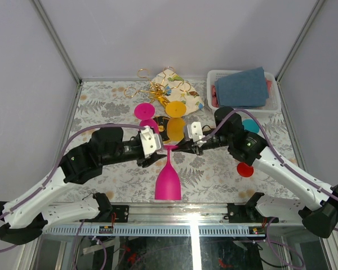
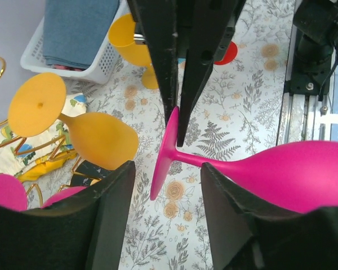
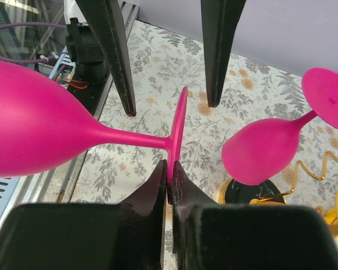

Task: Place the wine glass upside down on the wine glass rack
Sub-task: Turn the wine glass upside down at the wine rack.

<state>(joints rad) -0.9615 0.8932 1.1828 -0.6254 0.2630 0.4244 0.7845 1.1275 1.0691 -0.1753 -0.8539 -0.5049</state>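
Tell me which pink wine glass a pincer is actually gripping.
The pink glass held level between the arms: the right pincer is clamped on its foot. The other pink glass sits on the gold rack, untouched.

2 pink wine glasses [image 1: 168, 181], 2 yellow wine glasses [image 2: 101, 140], 1 gold wire rack [image 1: 156, 91], 1 white basket [image 1: 211, 76], 1 folded blue cloth [image 1: 245, 87], 1 patterned cloth [image 1: 191, 100]. 1 red round shape [image 1: 245, 169] and 1 teal round shape [image 1: 250, 125], both partly hidden.
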